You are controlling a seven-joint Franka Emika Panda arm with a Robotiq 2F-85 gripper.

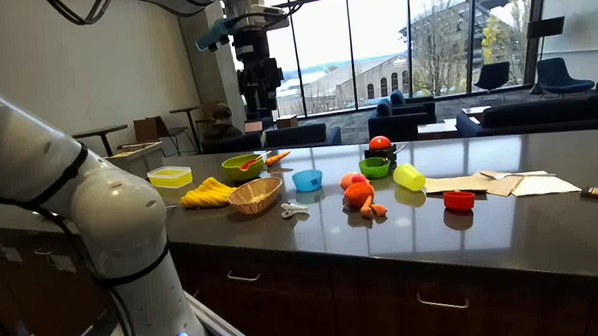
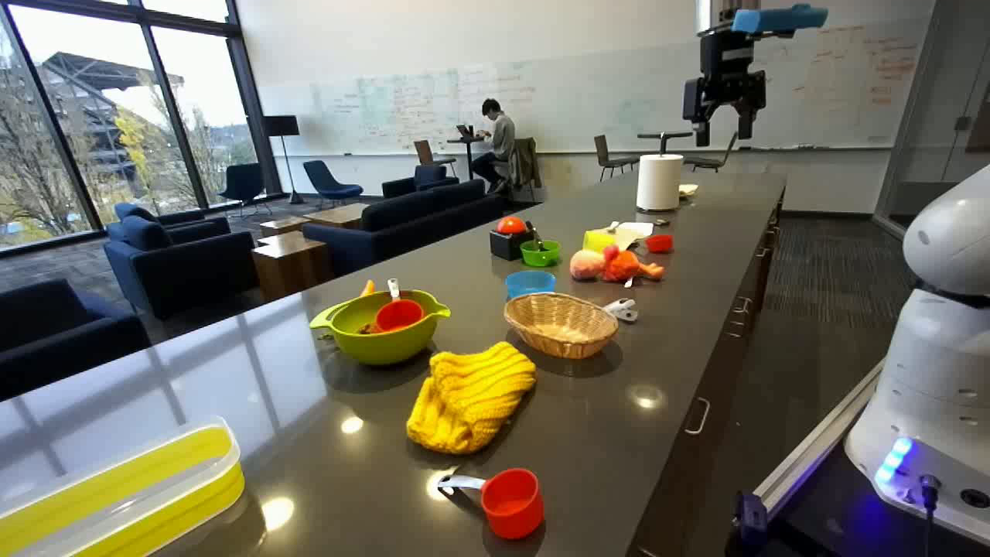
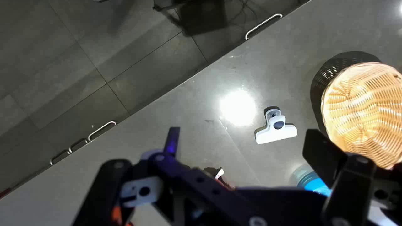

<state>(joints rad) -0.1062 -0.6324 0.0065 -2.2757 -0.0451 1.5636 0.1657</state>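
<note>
Closest of all, the claw (image 3: 243, 138) spans the lower wrist view, spread wide and empty, well above the worktop (image 3: 188, 119). Right of centre lies the white clip (image 3: 275, 134), near the basket (image 3: 361, 106). Hovering seems the step in hand; touching anything calls for lowering.

1. There's room to reach into the basket (image 2: 561, 333) from above
2. A yellow knitted thing (image 2: 473, 398) blocks one side of the basket
3. A blue bowl (image 1: 308, 181) and white clip (image 3: 276, 133) crowd the basket's other side
</note>
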